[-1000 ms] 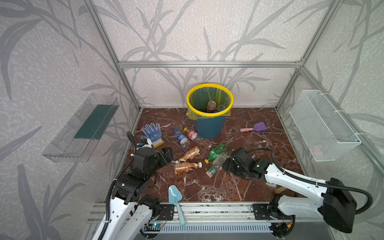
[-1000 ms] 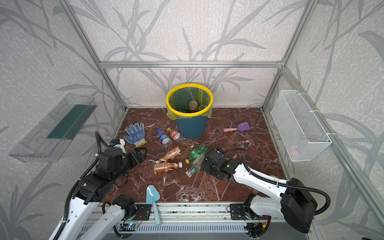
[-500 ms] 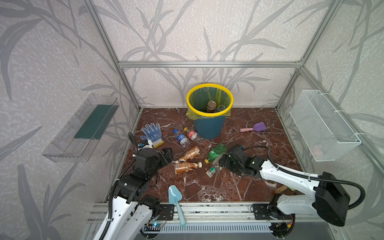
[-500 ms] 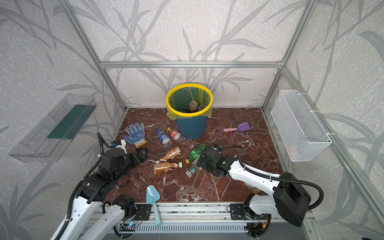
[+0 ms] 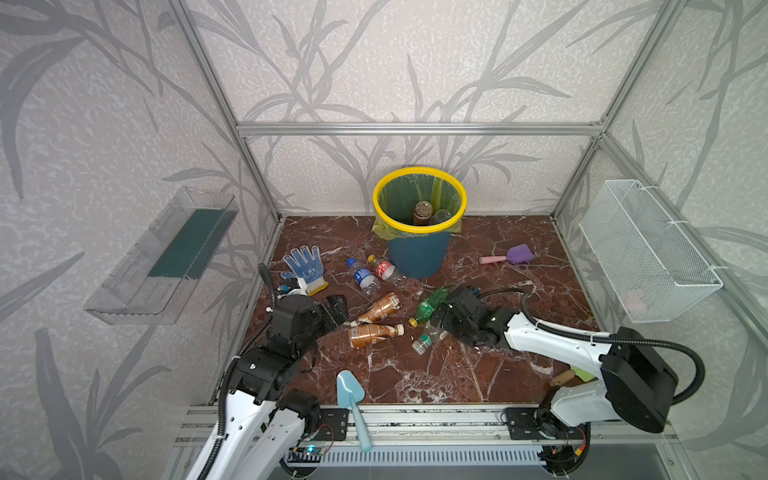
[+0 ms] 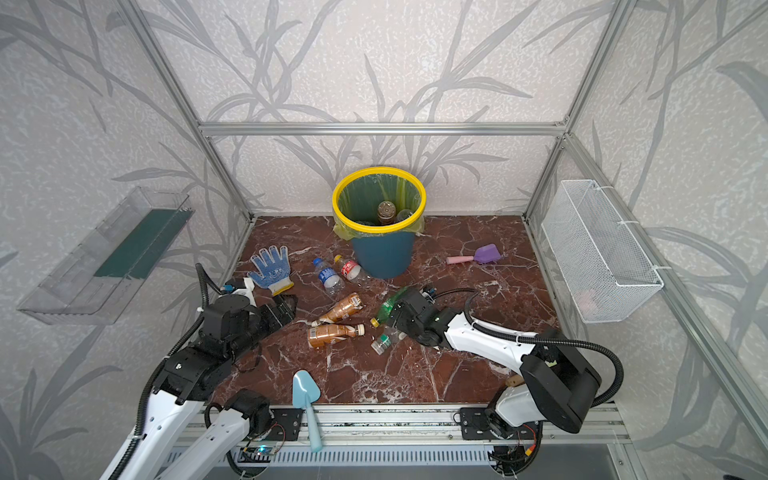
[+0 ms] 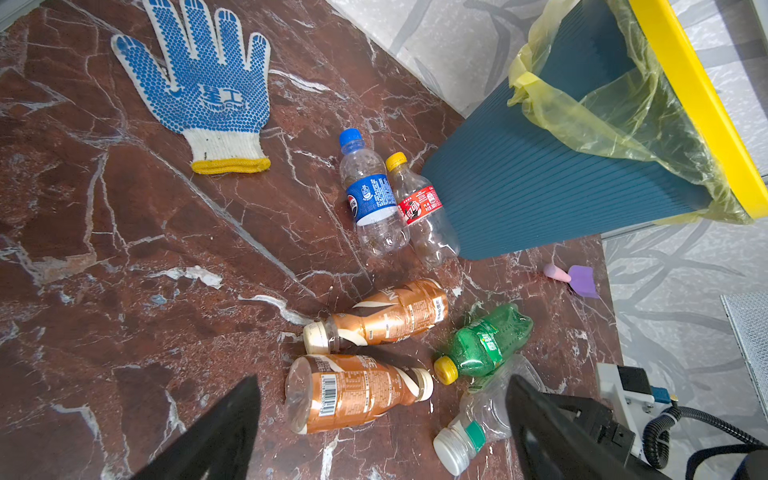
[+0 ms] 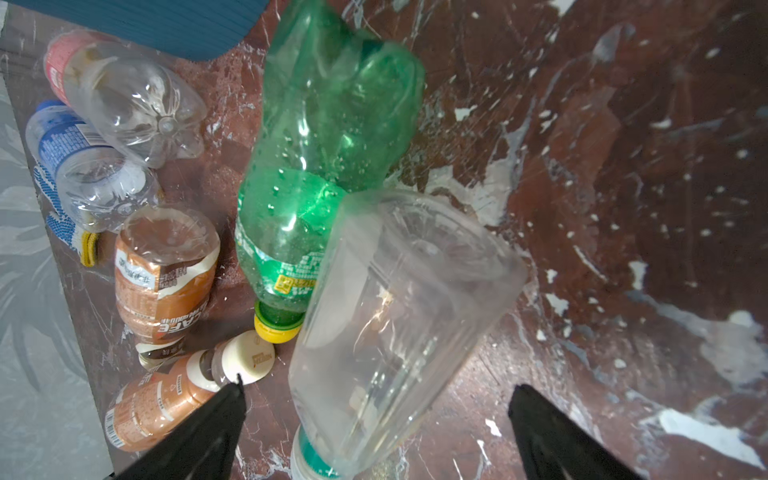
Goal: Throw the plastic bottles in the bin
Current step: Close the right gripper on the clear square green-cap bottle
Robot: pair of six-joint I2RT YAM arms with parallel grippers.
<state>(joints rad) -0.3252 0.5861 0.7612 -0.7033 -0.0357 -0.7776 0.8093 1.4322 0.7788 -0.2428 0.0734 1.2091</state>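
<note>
The teal bin (image 5: 419, 253) with a yellow rim stands at the back, with two bottles (image 5: 423, 212) inside it. On the floor lie blue-label (image 5: 362, 277) and red-label (image 5: 384, 270) clear bottles, two brown bottles (image 5: 378, 308) (image 5: 374, 334), a green bottle (image 5: 430, 305) and a clear green-banded bottle (image 5: 424, 338). My right gripper (image 8: 378, 386) is open, its fingers on either side of the clear bottle (image 8: 399, 316) and not touching it. My left gripper (image 7: 383, 380) is open high above the floor, back from the brown bottles (image 7: 353, 392).
A blue-dotted glove (image 5: 305, 268) lies at the left. A purple scoop (image 5: 515, 254) lies right of the bin. A light blue scoop (image 5: 351, 399) rests on the front edge. A wire basket (image 5: 640, 249) hangs on the right wall and a clear tray (image 5: 166, 253) on the left wall.
My right gripper has slid left and forward up to the clear bottle, and its jaws have spread wider. The left arm has stayed almost still.
</note>
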